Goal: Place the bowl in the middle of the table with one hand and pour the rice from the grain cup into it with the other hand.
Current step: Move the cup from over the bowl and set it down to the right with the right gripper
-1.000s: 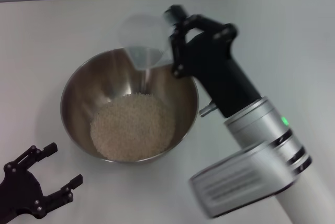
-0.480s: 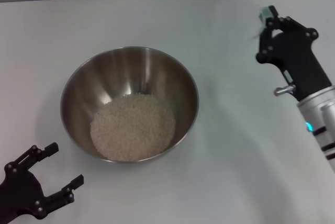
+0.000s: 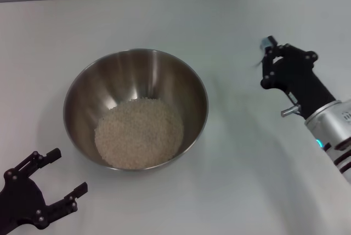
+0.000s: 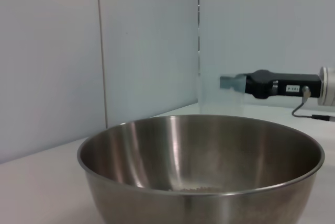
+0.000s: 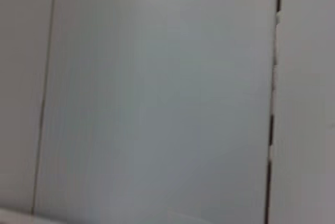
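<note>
Since the earlier frame the right claw (image 3: 267, 59) has swung away from the bowl (image 3: 136, 108) to the tabletop's (image 3: 247, 180) right side, arm angled up-left; whether it is apart or together cannot be told. One bowl sits mid-tabletop holding the rice (image 3: 139, 133). Left claw (image 3: 46, 183) rests near-left, fingers apart, gripping nothing.

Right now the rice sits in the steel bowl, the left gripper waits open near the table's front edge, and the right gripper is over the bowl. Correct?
Not quite. In the head view the right gripper is off to the bowl's right, above bare table, not over it. The rice in the bowl and the open left gripper are as you say.
</note>
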Available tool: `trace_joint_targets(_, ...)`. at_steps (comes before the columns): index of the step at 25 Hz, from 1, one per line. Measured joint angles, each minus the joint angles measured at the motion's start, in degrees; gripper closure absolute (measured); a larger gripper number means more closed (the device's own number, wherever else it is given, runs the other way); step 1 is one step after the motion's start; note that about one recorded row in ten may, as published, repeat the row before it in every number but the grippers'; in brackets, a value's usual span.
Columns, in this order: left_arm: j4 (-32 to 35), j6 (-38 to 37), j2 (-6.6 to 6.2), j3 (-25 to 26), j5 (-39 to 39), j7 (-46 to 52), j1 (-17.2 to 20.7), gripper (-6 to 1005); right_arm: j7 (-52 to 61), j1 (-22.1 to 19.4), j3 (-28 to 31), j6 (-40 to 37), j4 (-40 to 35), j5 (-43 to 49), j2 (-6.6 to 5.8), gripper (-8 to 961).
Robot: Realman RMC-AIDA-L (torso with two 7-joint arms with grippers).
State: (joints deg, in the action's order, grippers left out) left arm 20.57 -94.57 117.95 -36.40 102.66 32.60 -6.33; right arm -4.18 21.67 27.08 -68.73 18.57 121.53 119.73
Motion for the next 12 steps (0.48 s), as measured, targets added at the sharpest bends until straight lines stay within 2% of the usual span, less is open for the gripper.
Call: trace_joint_targets(12, 0.00, -0.34, 0.00, -0.07, 0.00, -0.13, -0.18, 136, 0.03, 3.44, -2.70, 7.51, -0.42, 0.54, 0.07, 935)
